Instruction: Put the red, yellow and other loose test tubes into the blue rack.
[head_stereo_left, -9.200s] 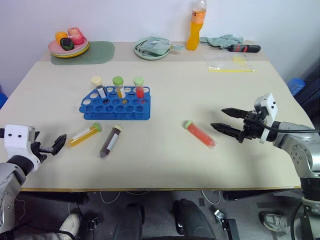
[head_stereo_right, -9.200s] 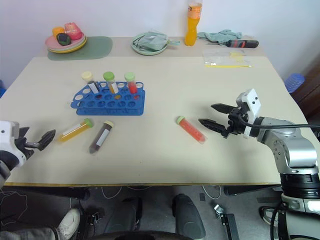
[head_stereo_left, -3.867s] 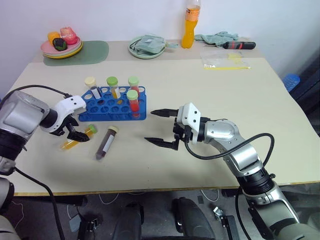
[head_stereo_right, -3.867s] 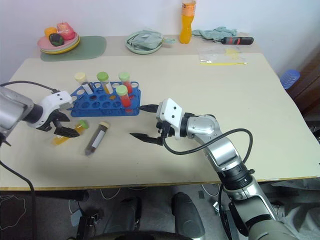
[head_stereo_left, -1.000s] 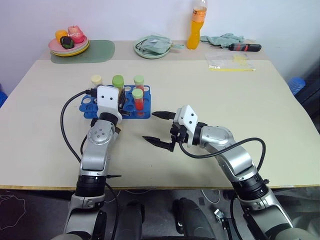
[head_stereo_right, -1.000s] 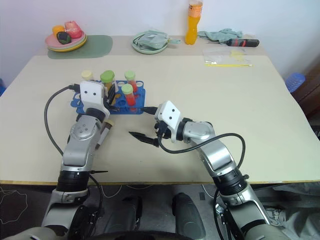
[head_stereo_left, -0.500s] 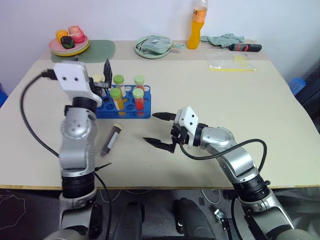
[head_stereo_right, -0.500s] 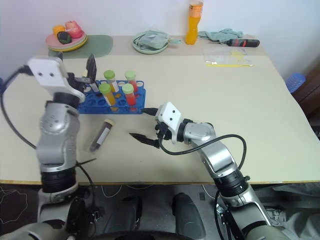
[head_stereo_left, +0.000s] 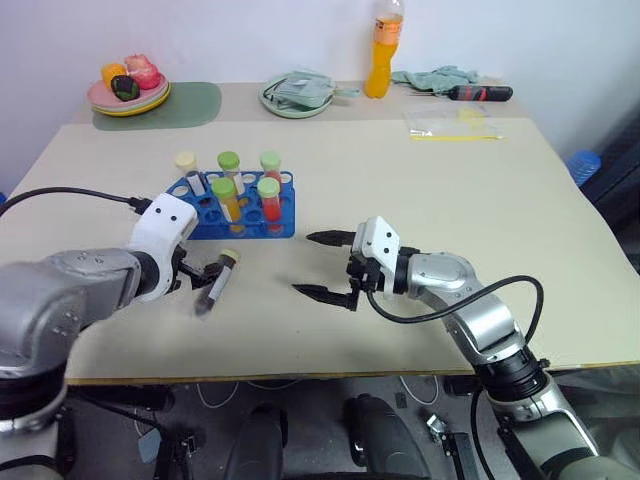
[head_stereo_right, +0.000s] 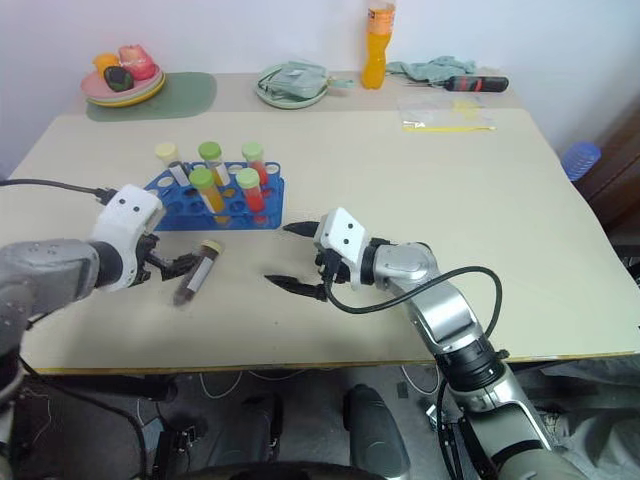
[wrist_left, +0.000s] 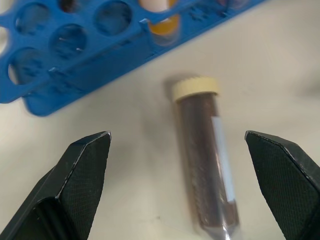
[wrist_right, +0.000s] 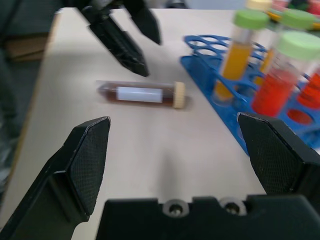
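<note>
**Dark tube loose on table; both grippers open**

Head views: We see the blue rack (head_stereo_left: 238, 205) on the beige table (head_stereo_left: 480, 190), its flat plastic top pierced by round holes. Five capped tubes stand upright in it, among them a yellow tube (head_stereo_left: 227, 197) and a red tube (head_stereo_left: 269, 198), both green-capped. The dark tube (head_stereo_left: 216, 282), cream-capped, lies flat just near of the rack. The left gripper (head_stereo_left: 193, 275) hangs just left of that tube, pointing forward and down. The right gripper (head_stereo_left: 322, 264) points left, fingers spread wide, empty.

Left wrist view: We see the dark tube (wrist_left: 206, 150), clear-walled with a white label, lying between the wide-apart black textured fingers (wrist_left: 80, 172), untouched.

Right wrist view: We see the same tube (wrist_right: 141, 93) lying beside the rack (wrist_right: 240, 107).
</note>
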